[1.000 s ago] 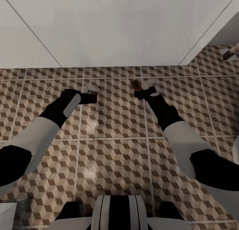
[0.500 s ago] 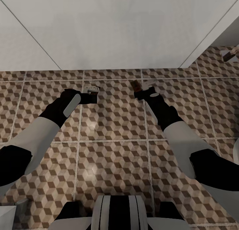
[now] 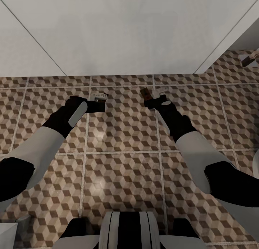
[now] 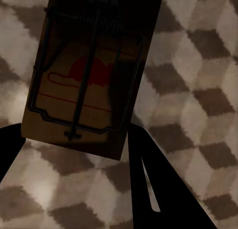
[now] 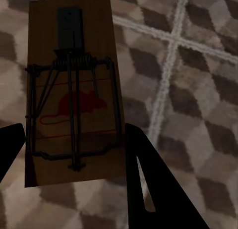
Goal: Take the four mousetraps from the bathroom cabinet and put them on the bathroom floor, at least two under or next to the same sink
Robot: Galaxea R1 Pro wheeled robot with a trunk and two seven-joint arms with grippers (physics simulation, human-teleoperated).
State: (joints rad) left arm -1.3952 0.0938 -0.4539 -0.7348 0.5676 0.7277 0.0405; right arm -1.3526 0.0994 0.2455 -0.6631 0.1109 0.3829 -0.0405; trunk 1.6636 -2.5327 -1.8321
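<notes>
While your arms reach over the bathroom floor (image 3: 122, 170), left claw (image 3: 101, 102) is clamped on one mousetrap (image 4: 87, 75), right claw (image 3: 150, 98) clamped on another mousetrap (image 5: 72, 95), both held above the tiles.

- Bathroom floor (image 3: 122, 134) ran under my arms: cube-patterned tiles in brown, beige and white, pale grout lines.
- White vanity (image 3: 118, 30) stood on it, just ahead of me.

Tan mousetrap (image 5: 72, 90), red mouse print, black wire; bathroom floor (image 3: 122, 170) brown-beige-white cubes, pale grout.
</notes>
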